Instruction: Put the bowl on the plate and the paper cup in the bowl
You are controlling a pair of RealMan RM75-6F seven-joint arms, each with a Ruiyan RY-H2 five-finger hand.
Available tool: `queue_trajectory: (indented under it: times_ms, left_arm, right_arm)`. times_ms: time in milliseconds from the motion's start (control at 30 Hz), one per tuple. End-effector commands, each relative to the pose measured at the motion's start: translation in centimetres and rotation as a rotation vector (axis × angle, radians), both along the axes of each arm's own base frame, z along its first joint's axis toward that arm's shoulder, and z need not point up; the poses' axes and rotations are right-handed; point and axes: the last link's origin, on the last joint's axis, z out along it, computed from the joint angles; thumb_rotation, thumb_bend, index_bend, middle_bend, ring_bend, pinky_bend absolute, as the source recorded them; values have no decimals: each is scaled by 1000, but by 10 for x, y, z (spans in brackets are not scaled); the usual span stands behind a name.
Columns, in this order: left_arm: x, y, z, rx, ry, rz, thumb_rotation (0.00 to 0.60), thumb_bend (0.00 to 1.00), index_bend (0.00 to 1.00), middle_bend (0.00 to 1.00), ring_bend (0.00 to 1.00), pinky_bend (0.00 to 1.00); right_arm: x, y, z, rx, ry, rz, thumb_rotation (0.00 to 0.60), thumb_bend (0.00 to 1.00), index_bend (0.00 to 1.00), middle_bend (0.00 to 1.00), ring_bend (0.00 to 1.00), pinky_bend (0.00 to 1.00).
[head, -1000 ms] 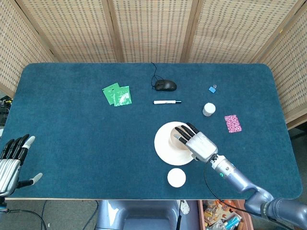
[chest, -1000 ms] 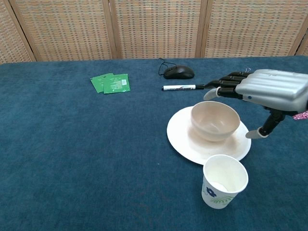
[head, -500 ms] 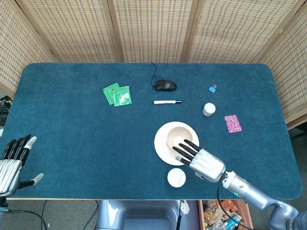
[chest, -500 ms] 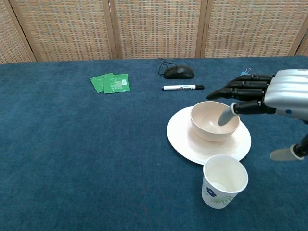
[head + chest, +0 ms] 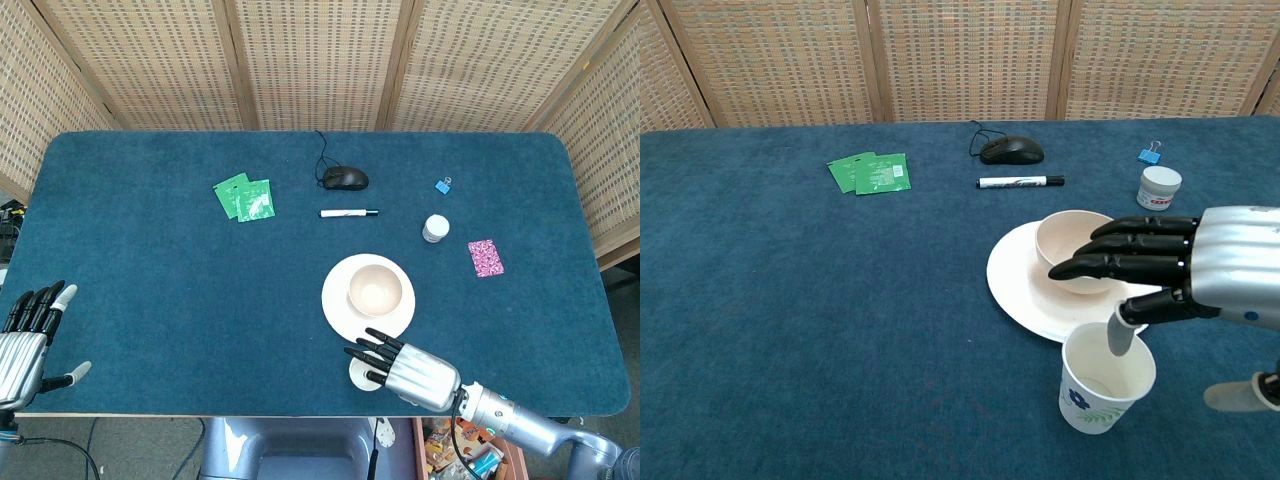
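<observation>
Bowl (image 5: 1086, 250) already sits on the plate (image 5: 1020, 295), so the first half looks done; what's left is the cup (image 5: 1106, 390). It stands upright on the table just in front of the plate, mouth up, apparently empty inside in the chest view. Right hand (image 5: 410, 369) hovers over the cup with fingers (image 5: 1120, 255) stretched out flat and apart, holding nothing; one fingertip dips near the rim, can't tell if it touches. In the head view the hand covers part of the cup (image 5: 360, 375). Left hand (image 5: 22, 335) is well apart at the table's near left edge, fingers spread, empty. Handling guess: thin paper, very light, wall soft, so it will crush or go oval under a hard squeeze and will tip or skid on the cloth if nudged from one side. Best hold is probably around the upper wall just below the rolled rim, thumb opposite the fingers, since the rim is the stiffest part; light pressure only. A pinch on the rim edge alone would likely let it swing. The hand now lies palm-down above, so it needs to come round to the side first. Bowl looks stiff and smooth with a wide mouth, so the cup should drop in easily, though it may lean against the curved wall. Risk: knocking the cup over during approach.
</observation>
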Motion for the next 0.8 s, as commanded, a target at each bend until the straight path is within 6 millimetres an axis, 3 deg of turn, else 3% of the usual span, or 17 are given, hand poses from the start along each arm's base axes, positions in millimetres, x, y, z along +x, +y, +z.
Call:
queue_trajectory:
  times_ms: [33,400,667,800]
  left_arm:
    - [0,0,0,0,0,1,600,0,0,0,0,0]
    - [-1,2,-2,-3,7,5,600,0,0,0,0,0]
    - [-1,2,-3,-5,10,9,600,0,0,0,0,0]
    - [-1,2,-3,-7,9,10,600,0,0,0,0,0]
  right_arm:
    - [-4,-1,-6,-3,15,-10,600,186,353,0,0,0]
    - [-13,-3,-22,18,20,-38,600,209,375,0,0,0]
    - [-17,-4,-35,29,36,-56,600,431,487,0,0,0]
    - [-17,-7,-38,32,12,-79,600,480,551,0,0,0]
